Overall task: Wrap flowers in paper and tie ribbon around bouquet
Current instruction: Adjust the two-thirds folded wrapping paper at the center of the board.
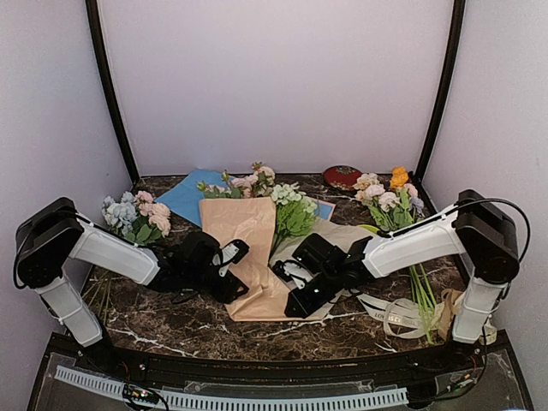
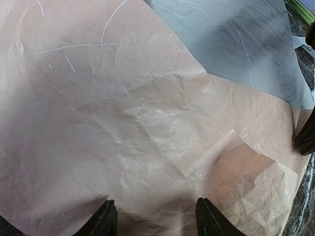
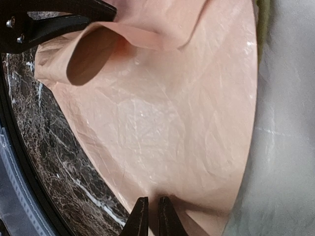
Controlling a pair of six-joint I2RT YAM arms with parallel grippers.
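The tan paper (image 1: 248,257) lies creased in the middle of the table, with one side folded over. At its far end the flowers (image 1: 257,181) show pink-cream blooms and green leaves (image 1: 295,216); their stems are hidden. My left gripper (image 1: 229,267) is low on the paper's left part, its jaws open, and the paper (image 2: 123,123) spreads beneath the fingers (image 2: 106,220). My right gripper (image 3: 153,219) is shut, just over the paper (image 3: 162,123) near its right edge, where it lies smooth at the tips. The ribbon (image 1: 396,313) lies loose at the right front.
A bunch with blue blooms (image 1: 128,214) lies at the left, and one with an orange bloom (image 1: 390,193) at the right. A light blue sheet (image 1: 184,197) sits behind the paper, beside a red round thing (image 1: 342,177). A paler sheet surface (image 3: 285,123) borders the tan paper.
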